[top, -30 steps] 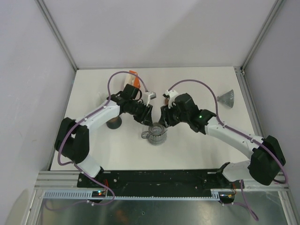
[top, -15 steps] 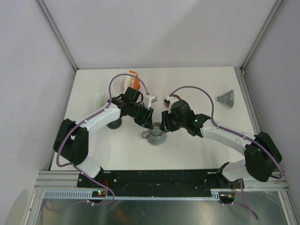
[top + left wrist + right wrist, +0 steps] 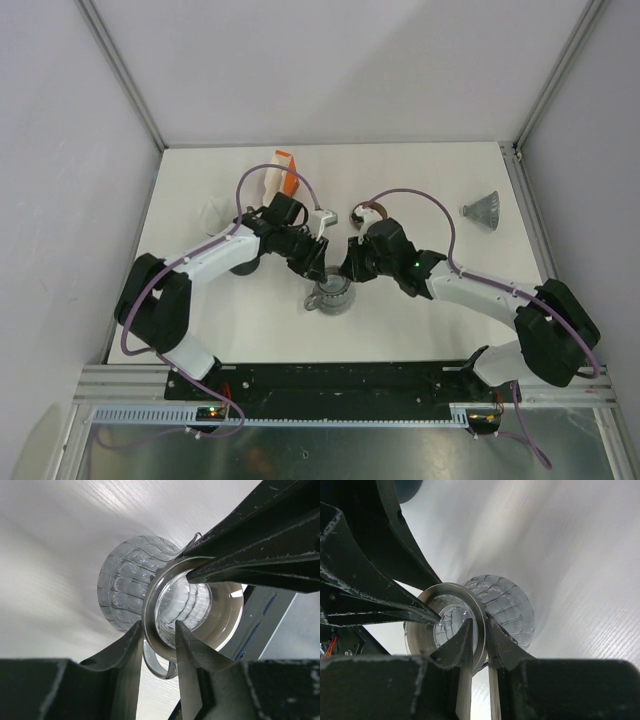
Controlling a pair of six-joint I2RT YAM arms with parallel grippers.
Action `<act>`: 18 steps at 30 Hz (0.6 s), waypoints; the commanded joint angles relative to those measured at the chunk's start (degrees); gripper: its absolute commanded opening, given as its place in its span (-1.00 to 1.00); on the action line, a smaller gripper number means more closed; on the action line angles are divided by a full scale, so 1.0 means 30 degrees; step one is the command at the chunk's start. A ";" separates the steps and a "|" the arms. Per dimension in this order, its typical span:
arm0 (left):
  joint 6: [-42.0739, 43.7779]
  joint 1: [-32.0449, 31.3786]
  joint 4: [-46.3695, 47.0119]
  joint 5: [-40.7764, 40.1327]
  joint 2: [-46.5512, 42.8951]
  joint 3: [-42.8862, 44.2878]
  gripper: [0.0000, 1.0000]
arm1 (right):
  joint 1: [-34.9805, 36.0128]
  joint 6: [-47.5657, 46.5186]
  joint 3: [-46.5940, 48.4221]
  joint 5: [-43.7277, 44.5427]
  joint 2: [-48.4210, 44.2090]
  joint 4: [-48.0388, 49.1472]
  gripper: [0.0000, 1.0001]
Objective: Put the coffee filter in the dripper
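Step in hand: You are working on the dripper, not the filter. Both arms meet at the glass dripper (image 3: 332, 293) near the middle of the table (image 3: 430, 170). I judge this to be seating the dripper before any filter is fetched.
Dripper attitude: In both wrist views the open mouth (image 3: 149, 612) faces the cameras, with the ribbed body (image 3: 122, 587) beyond it toward the table. It reads as upright, mouth up.
Right pincer: The right gripper (image 3: 479, 630) is clenched on the mouth edge, one finger on each face of the rim, with no gap showing.
Left pincer: The left gripper (image 3: 157, 635) straddles the opposite edge of the same mouth. Glass shows between the rim and the inner finger, so I cannot tell whether it is gripping.
Filter position: The coffee filter (image 3: 483, 208) appears to be the grey cone at the far right of the table. It is well apart from the dripper and nothing holds it.
Next move: You need the dripper kept mouth-up and set down steady. One arm must then let go and reach right for the filter.
Caution: The rim is thin glass, pinched from two sides. An uneven lift could twist it or let it slip.
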 commanded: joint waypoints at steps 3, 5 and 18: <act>0.0157 -0.0493 0.0361 -0.0140 -0.0397 -0.0344 -0.31 | 0.0394 -0.0398 -0.2052 0.0862 -0.0088 0.1653 -0.81; 0.0289 -0.0672 0.0350 -0.0374 -0.0430 -0.0374 -0.32 | 0.0587 -0.0707 -0.2550 0.1265 -0.0213 0.2441 -0.87; 0.0902 -0.0918 0.0345 -0.1020 0.0563 -0.0691 -0.38 | 0.0780 -0.1949 -0.4197 0.1559 0.0567 0.3365 -1.00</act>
